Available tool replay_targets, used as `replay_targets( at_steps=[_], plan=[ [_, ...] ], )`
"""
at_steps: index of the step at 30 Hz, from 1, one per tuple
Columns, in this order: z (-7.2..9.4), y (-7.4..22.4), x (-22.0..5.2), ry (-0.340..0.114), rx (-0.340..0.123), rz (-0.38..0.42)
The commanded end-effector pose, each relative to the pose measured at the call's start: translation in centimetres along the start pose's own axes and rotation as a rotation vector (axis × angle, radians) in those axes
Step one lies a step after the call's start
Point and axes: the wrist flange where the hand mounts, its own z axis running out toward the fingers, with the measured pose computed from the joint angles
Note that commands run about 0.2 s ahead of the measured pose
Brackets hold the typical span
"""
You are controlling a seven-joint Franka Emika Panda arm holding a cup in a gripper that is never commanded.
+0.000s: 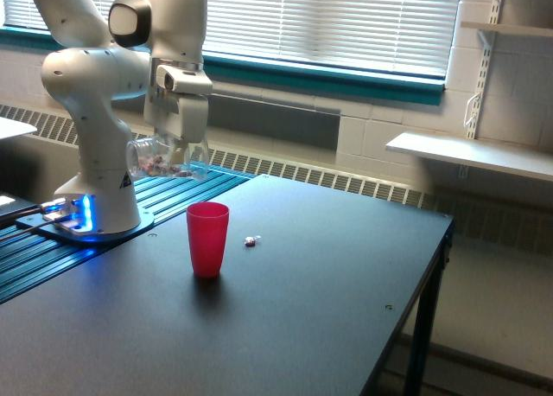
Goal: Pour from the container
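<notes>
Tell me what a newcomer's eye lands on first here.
The bright red cup standing upright on the dark table, with one small bit lying loose just to its right in the exterior view. Behind it, the white arm's gripper holds a clear cup tipped on its side, reddish bits inside.

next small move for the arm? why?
Probably shift the gripper slightly toward the exterior view's left and nearer the camera, so the clear cup's mouth sits above the red cup before tilting further. The clear cup lies tilted just above and behind the red cup, and one stray bit already lies on the table beside it.
</notes>
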Motion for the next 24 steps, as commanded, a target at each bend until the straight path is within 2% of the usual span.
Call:
replay_targets(
  at_steps=[1,4,7,9,16,22,24],
  plan=[
    [1.3,-0.1,-0.7,-0.037,-0.039,-0.010],
    [1.5,0.1,-0.7,-0.054,-0.095,-0.012],
    [1.8,0.2,-0.7,-0.065,-0.103,-0.015],
    [2.0,0.2,-0.7,-0.066,-0.132,-0.023],
    [2.3,0.5,-0.6,-0.074,-0.123,0.005],
    [2.6,0.2,-0.3,-0.072,-0.151,0.013],
    [2.6,0.1,-0.1,-0.075,-0.125,0.016]
  ],
)
